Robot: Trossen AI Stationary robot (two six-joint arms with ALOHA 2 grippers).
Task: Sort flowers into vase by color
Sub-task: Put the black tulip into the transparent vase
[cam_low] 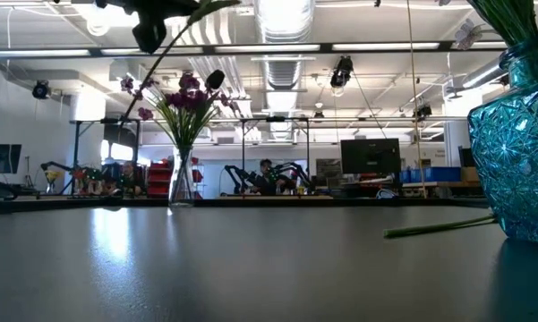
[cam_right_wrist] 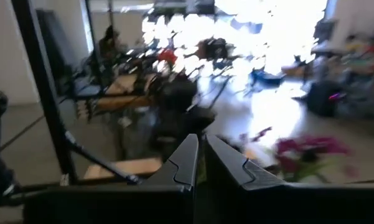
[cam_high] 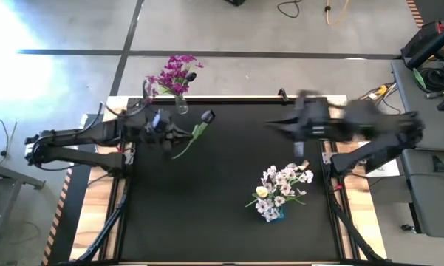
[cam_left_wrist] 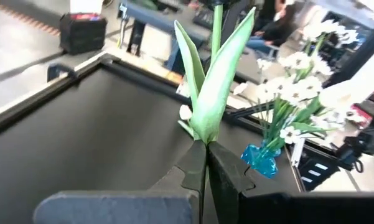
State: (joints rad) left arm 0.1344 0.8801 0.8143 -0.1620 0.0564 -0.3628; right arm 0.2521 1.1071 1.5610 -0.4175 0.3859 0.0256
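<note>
My left gripper is shut on a long-stemmed flower with green leaves and a dark bud, above the table's far left part. In the low view the bud is out of sight above the frame. A clear vase with magenta flowers stands at the far edge, just beyond the held flower. A blue glass vase with white flowers stands near the right. My right gripper hovers shut with nothing in it over the far right part, high above the table. My left gripper pinches the flower's green stem between its two fingers, just below where the leaves spring from it. The fingers come about level from the table's left and lie across the stem. The flower is lifted clear of the table, its bud toward the far edge.
A thin green stem sticks out low beside the blue vase. The black table top is bare in the middle and near part. Desks and cables stand beyond the table's right edge.
</note>
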